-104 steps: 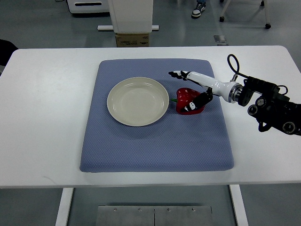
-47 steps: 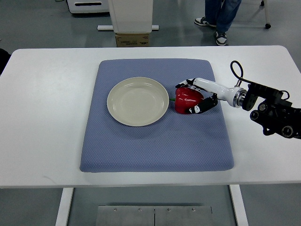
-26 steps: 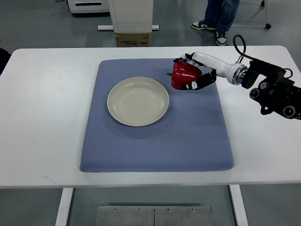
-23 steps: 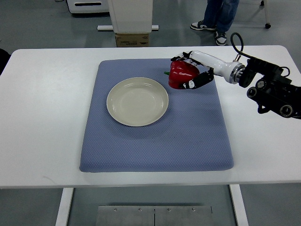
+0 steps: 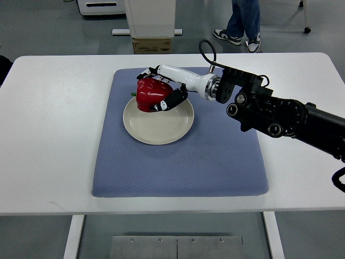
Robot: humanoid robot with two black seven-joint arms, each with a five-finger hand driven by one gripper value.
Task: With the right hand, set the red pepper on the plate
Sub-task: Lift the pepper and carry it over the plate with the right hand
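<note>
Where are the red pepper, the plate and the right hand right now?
red pepper (image 5: 149, 95), top view, on its upper red body.
plate (image 5: 161, 129), top view, on the bare cream centre.
right hand (image 5: 161, 89), top view, between the fingertips wrapped round the pepper.

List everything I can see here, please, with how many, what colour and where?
Pepper: one, red, held over the plate's far edge.
Plate: one, cream, on the mat's left half.
Mat: one, blue-grey, mid-table.
Table: one, white, fills most of the view.
Box: one, brown cardboard, on the floor behind the table.
Person: one, only jeans and sneakers show, top edge.
Right hand: one, white with black fingers, closed around the pepper; its black arm comes in from the right.
Left hand: not in view.
</note>
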